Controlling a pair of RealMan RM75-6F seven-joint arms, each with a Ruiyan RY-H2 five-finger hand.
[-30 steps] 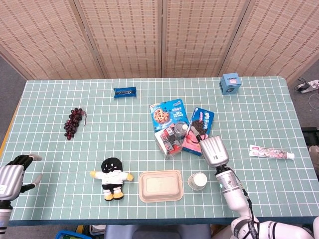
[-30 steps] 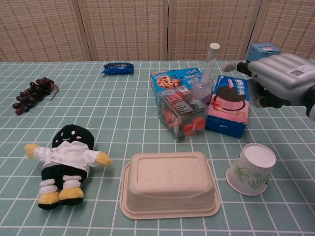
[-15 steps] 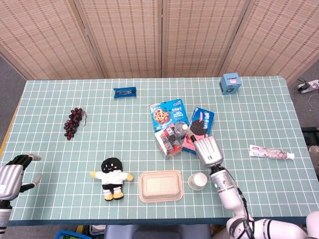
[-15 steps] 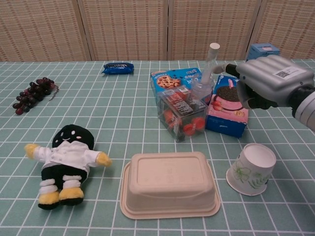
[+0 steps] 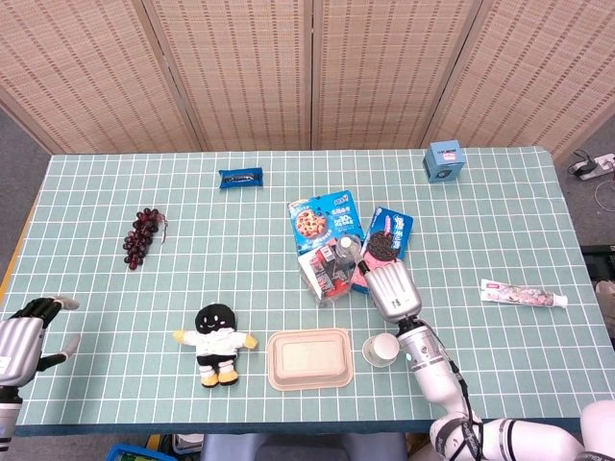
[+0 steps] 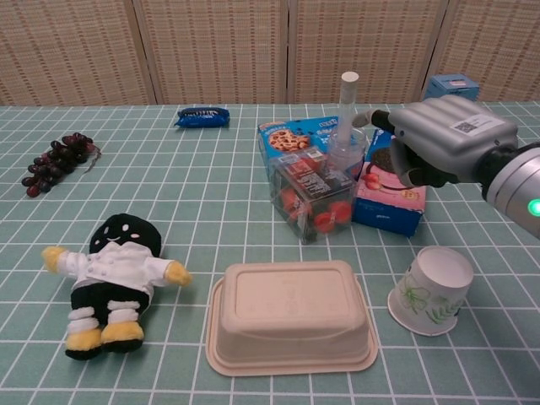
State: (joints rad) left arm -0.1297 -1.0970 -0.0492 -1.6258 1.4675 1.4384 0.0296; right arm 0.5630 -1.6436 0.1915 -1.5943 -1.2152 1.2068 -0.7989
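Right hand (image 6: 443, 139) reaching at the spray bottle (image 6: 344, 139), upright between clear snack box (image 6: 310, 196) and pink cookie box (image 6: 390, 190); grasp unclear, lift not begun; left hand (image 5: 24, 331) released, idle.

Clear plastic bottle (image 6: 345, 143) with a tall white cap is standing upright near the middle of the bench (image 6: 211, 194), just beside the clear box of red items. It is sitting in front of the blue cookie pack and left of the pink cookie box. Right robot hand (image 6: 439, 139) is reaching it, fingertip seemingly touching near the neck.
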